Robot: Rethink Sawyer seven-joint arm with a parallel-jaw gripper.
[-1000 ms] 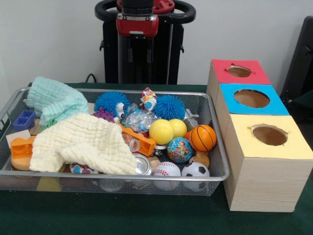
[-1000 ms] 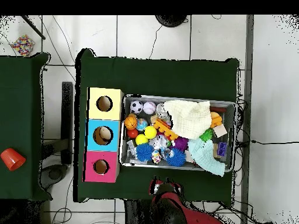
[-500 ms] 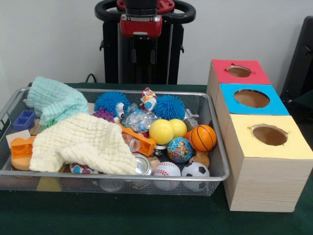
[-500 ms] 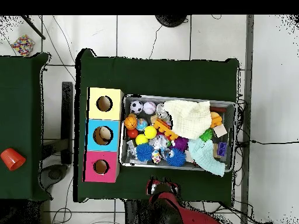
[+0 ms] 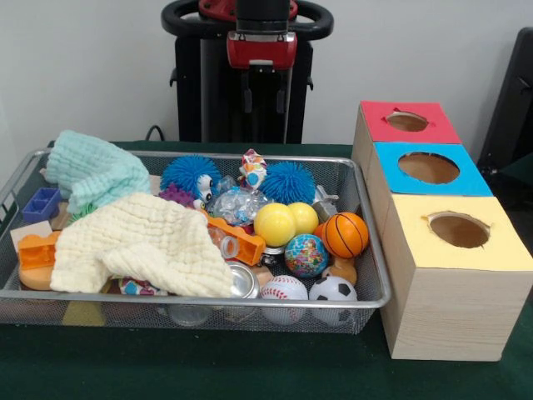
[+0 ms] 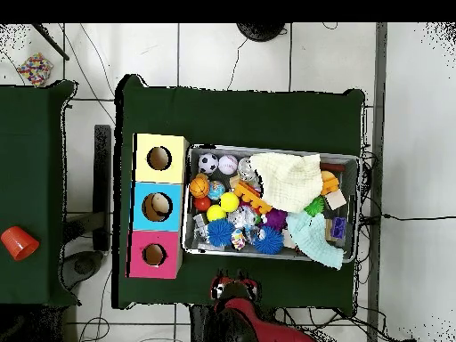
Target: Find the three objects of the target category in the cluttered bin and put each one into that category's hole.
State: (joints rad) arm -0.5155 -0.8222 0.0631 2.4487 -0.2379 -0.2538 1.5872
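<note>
Jaws look open, prob; gripper hangs empty behind the wire bin, w/ balls, cloths inside.

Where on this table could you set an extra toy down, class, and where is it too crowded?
Free: the green cloth strip between the mesh bin and the table's edge away from the robot, and the narrower strip behind the bin in the front view. Crowded: inside the bin, balls, cloths and toys overlap throughout.
</note>
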